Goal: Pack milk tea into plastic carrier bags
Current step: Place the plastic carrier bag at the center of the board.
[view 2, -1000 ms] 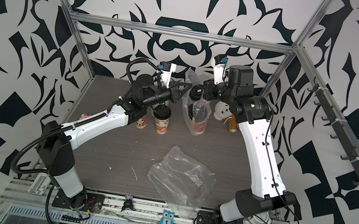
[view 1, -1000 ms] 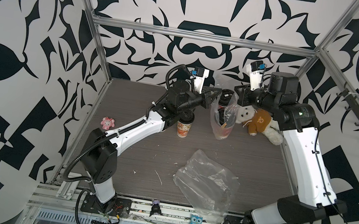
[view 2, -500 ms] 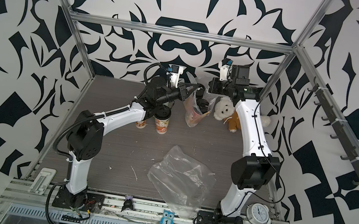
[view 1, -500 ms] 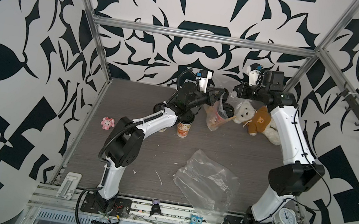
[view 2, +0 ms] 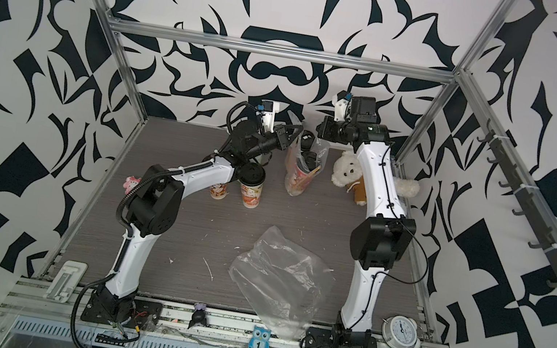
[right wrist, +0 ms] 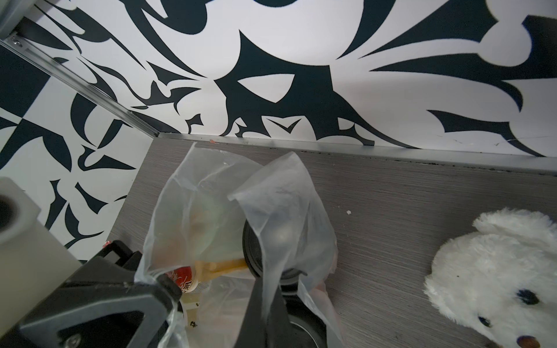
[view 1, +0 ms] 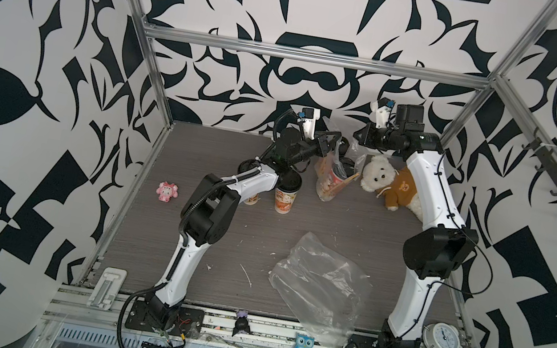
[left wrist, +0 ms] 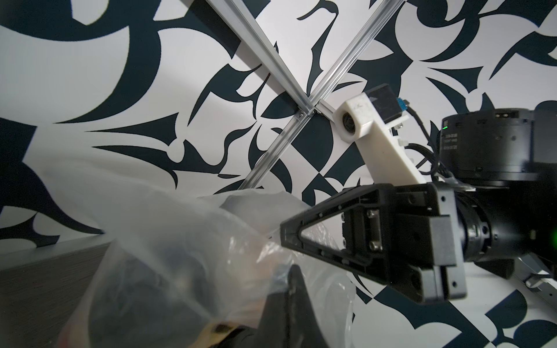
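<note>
A clear plastic carrier bag (view 1: 329, 185) (view 2: 296, 182) stands leaning at the back of the table, with black-lidded milk tea cups (right wrist: 256, 256) inside it. My left gripper (view 1: 331, 141) (left wrist: 294, 271) is shut on its left handle film. My right gripper (view 1: 356, 138) (right wrist: 265, 287) is shut on its right handle strip. Two more milk tea cups stand on the table to the left: one (view 1: 287, 194) (view 2: 251, 187) in plain sight, one (view 1: 252, 198) (view 2: 219, 192) half hidden behind my left forearm. A second carrier bag (view 1: 319, 285) (view 2: 278, 270) lies crumpled flat near the front.
A white teddy bear (view 1: 388, 182) (right wrist: 497, 271) in a brown top lies just right of the held bag. A pink toy (view 1: 167, 191) sits at the left edge and a white clock (view 1: 442, 338) at the front right corner. The patterned back wall is close behind both grippers.
Both arms have dropped lower and reached further toward the back wall. The held bag has gone a little left with them and now leans.
</note>
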Robot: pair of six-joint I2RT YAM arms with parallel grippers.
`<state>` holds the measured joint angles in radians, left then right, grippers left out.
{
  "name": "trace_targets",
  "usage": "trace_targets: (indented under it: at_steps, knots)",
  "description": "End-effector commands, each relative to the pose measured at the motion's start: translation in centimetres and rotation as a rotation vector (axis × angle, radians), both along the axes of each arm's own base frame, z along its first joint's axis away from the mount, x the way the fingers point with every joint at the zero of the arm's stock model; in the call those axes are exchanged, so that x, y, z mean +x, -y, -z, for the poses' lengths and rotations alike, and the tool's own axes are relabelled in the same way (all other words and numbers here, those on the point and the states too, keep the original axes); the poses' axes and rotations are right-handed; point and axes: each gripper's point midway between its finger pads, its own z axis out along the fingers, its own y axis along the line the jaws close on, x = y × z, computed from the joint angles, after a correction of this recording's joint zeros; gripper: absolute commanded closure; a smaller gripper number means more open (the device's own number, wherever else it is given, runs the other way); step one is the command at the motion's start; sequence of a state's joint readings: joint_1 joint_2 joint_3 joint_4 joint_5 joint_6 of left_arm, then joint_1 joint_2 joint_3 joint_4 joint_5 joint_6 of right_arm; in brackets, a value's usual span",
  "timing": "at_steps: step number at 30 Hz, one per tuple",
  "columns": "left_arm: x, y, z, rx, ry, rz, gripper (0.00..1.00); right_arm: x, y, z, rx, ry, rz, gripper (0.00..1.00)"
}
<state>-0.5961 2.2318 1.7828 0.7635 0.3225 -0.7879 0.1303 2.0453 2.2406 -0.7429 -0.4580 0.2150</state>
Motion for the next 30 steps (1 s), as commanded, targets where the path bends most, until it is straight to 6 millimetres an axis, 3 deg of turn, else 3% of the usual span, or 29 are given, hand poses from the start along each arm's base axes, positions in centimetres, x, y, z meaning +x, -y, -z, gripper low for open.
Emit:
trace_targets:
  at_steps: [1, 11, 17, 30]
  knots:
    - [0.6, -0.5, -1.6, -0.075, 0.048, -0.001, 1.0, -0.6, -0.2, -3.8, 0.051, 0.082, -0.007, 1.0]
    - [2.2, -0.6, 0.9, -0.088, 0.011, -0.024, 1.0, -0.6, -0.2, -3.0, 0.059, 0.051, -0.002, 1.0]
    - [2.9, -0.5, 2.2, -0.081, -0.009, -0.041, 1.0, 0.0, -0.3, -1.3, 0.058, 0.01, 0.005, 1.0]
    - [3.8, -0.1, 2.9, -0.078, -0.022, -0.046, 1.0, 1.3, 0.8, 1.1, 0.034, -0.044, 0.06, 1.0]
